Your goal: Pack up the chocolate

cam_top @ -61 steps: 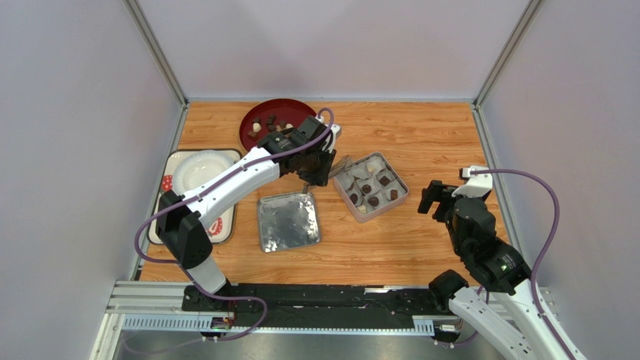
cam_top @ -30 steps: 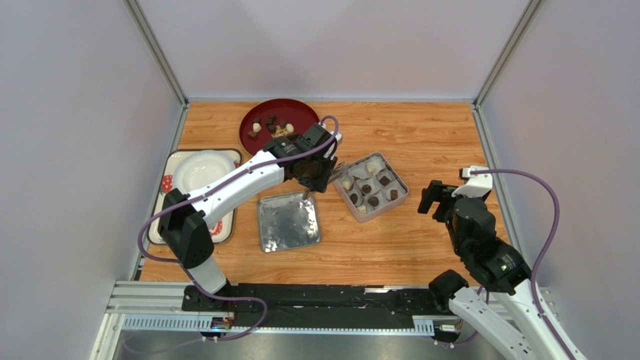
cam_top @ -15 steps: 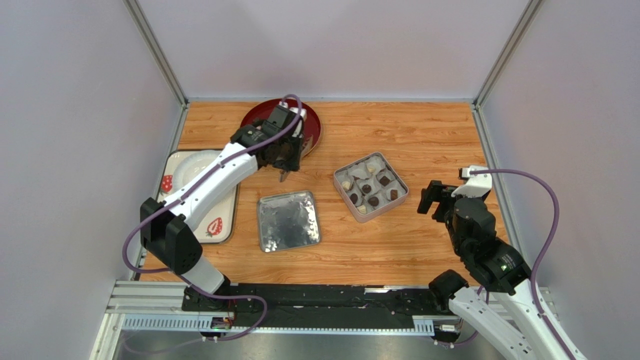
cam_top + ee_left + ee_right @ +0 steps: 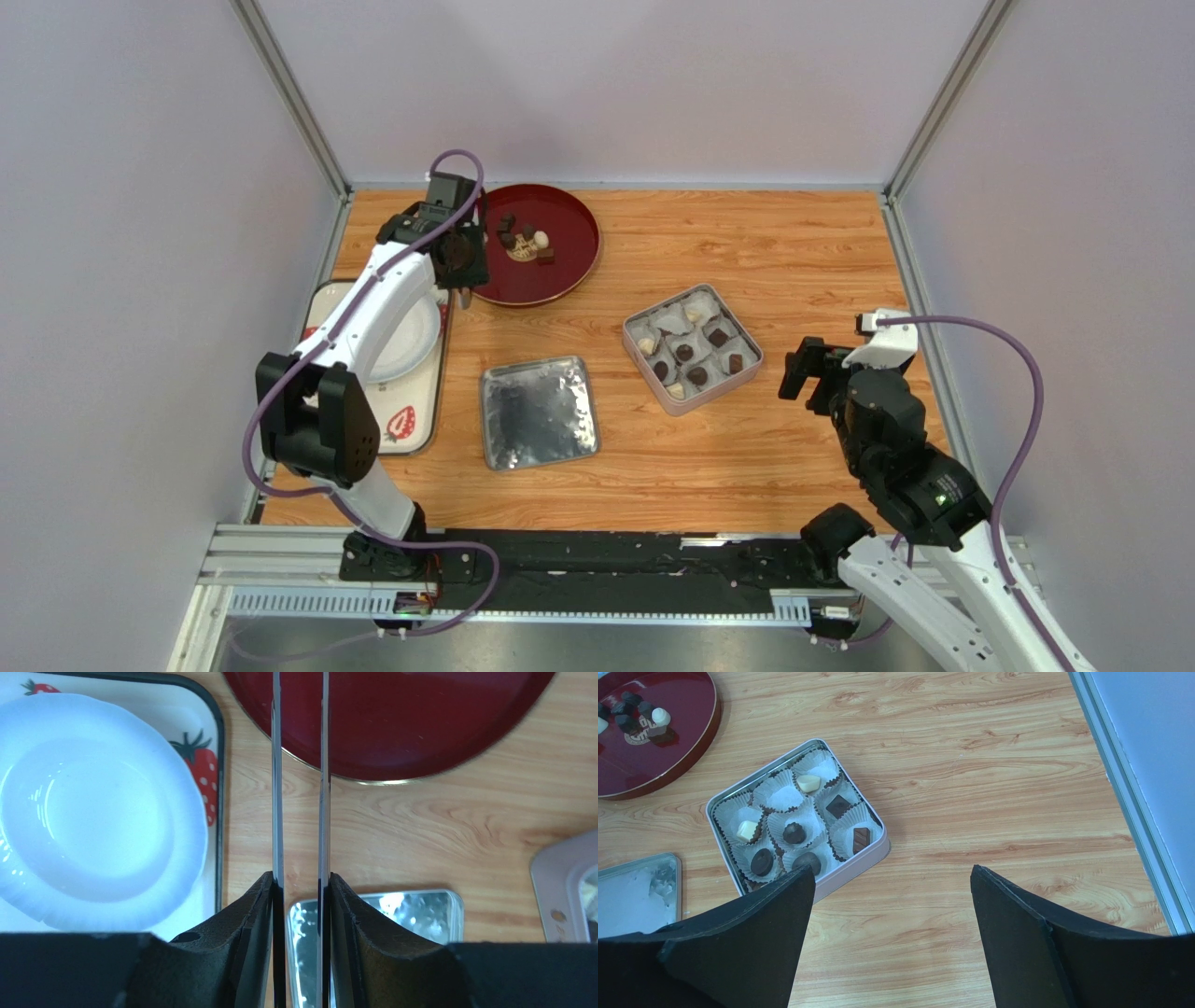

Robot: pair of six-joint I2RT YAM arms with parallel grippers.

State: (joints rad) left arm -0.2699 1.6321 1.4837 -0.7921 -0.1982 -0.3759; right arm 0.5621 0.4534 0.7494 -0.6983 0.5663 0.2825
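The chocolate is in two places. Several pieces (image 4: 522, 245) lie on the dark red plate (image 4: 561, 266), also seen in the right wrist view (image 4: 640, 717). Several more sit in white paper cups in the square tin (image 4: 693, 347) (image 4: 798, 822). My left gripper (image 4: 460, 269) (image 4: 300, 878) is shut on metal tweezers (image 4: 276, 777). Their two blades stand slightly apart with nothing between them. They hang over the bare wood at the red plate's left rim (image 4: 393, 721), beside the strawberry tray. My right gripper (image 4: 807, 371) (image 4: 890, 870) is open and empty, just right of the tin.
The tin's lid (image 4: 539, 412) (image 4: 393, 924) lies flat in the middle. A white plate (image 4: 386, 329) (image 4: 91, 812) sits on a strawberry-print tray (image 4: 400, 420) at the left. Grey walls close in the table on three sides.
My left arm has swung away from the tin, back and left across the red plate, to the plate's left edge. The right arm has not moved.
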